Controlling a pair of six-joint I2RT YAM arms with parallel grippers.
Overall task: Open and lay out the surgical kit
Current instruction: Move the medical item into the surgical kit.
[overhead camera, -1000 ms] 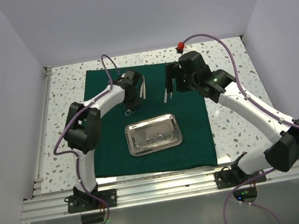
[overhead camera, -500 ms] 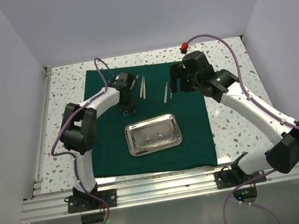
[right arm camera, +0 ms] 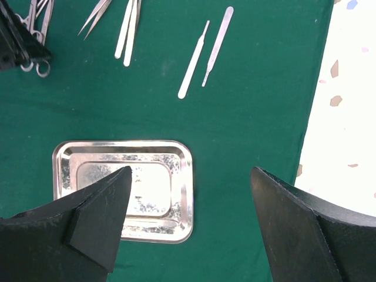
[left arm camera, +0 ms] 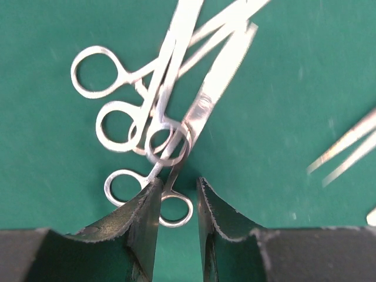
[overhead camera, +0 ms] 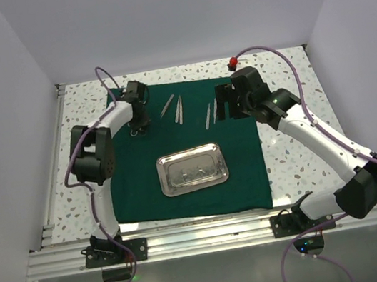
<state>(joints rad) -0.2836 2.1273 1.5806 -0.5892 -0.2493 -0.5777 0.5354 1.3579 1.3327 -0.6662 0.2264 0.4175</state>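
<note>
Near the green cloth's (overhead camera: 136, 193) far-left corner, left fingers (left arm camera: 141, 217) straddle one ring of the tangled scissors (left arm camera: 202, 108). Right fingers (right arm camera: 100, 205) hang wide apart over the cloth's right side. Slim, stiff, slippery steel, likely best gripped at ring or shank.

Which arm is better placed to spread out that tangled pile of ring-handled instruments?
Left. Its hand is right at the ring-handled instruments, with one ring between its fingers. The right hand hangs open farther along the cloth.
</note>
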